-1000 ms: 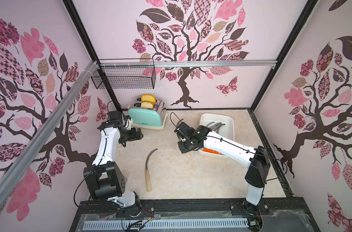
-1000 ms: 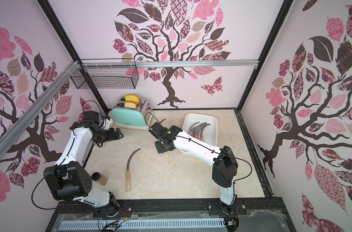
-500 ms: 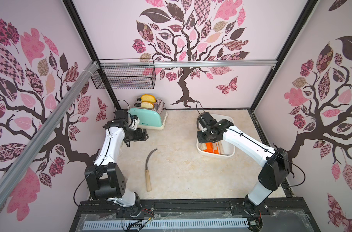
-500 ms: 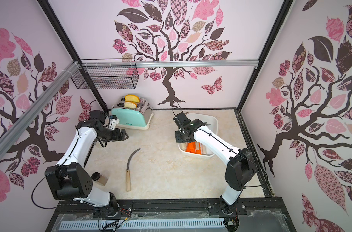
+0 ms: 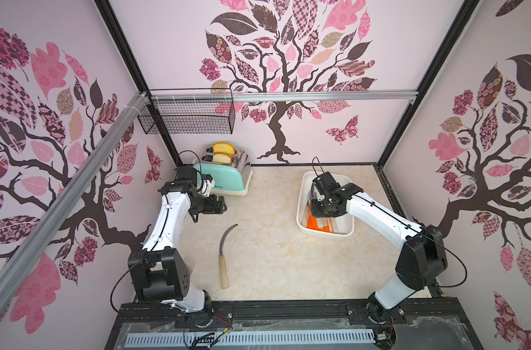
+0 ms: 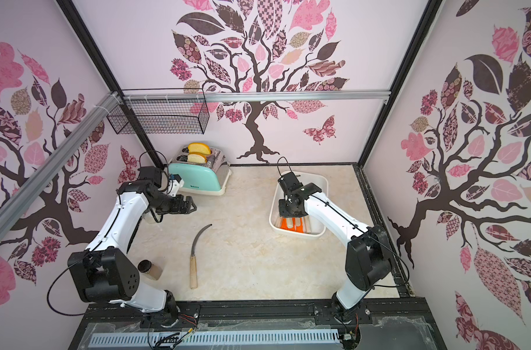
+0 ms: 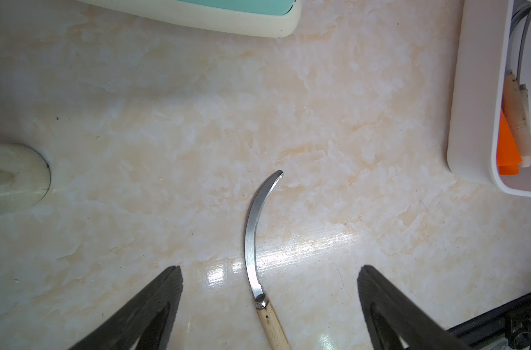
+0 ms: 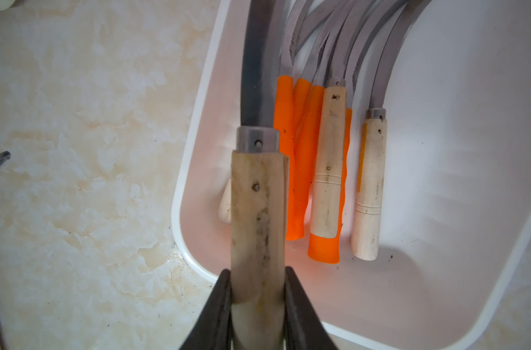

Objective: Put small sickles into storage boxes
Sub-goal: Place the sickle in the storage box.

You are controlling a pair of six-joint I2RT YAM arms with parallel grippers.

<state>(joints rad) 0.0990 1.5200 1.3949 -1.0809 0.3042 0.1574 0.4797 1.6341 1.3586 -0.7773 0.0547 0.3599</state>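
Note:
One small sickle point(image 5: 223, 257) point(image 6: 194, 257) with a pale wooden handle lies alone on the marble table, blade toward the back. My left gripper point(image 5: 220, 206) point(image 7: 269, 268) hovers open above its blade point(image 7: 253, 239) and touches nothing. The white storage box point(image 5: 324, 235) point(image 6: 297, 235) point(image 8: 440, 212) sits at the right and holds several sickles, some with orange handles point(image 8: 302, 166) and some with wooden ones point(image 8: 329, 151). My right gripper point(image 5: 321, 212) point(image 8: 257, 281) is shut on the handle of another wooden-handled sickle point(image 8: 258, 212). It holds this one above the box's left rim, blade pointing to the far end.
A mint toaster point(image 5: 222, 178) with bread in it stands at the back left, close to my left arm. A black wire basket point(image 5: 187, 116) hangs on the back wall rail. A small brown jar point(image 6: 150, 268) stands by the left arm's base.
My right arm has swung from the middle of the table to over the storage box, carrying the sickle. My left gripper has shifted a little to the right, over the loose sickle.

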